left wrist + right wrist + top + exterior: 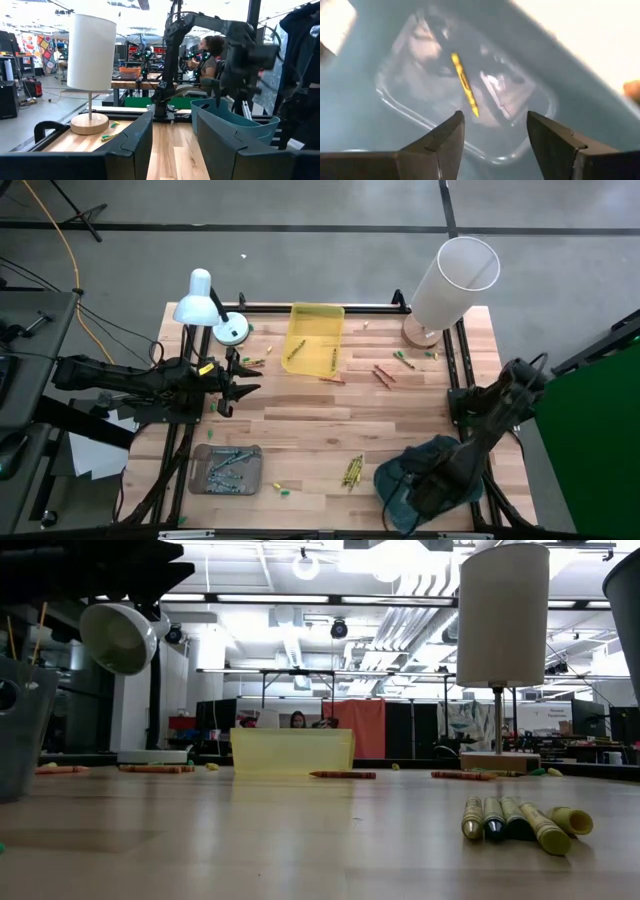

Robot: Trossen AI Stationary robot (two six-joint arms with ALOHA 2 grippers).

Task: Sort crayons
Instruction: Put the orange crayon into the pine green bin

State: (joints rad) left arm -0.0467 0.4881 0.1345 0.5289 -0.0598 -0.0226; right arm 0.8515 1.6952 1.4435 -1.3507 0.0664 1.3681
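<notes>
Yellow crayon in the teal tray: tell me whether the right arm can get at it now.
Probably yes. The right gripper hangs open above the teal tray, directly above the yellow crayon, which lies alone on the tray floor with nothing between it and the fingers.

A yellow tray (316,332) sits near the far edge of the pale striped wood surface (330,425), a grey tray (227,469) near the front-left corner. A yellow crayon (464,85) lies in the teal tray (380,125); red-orange crayons (383,374) lie mid-surface.
</notes>
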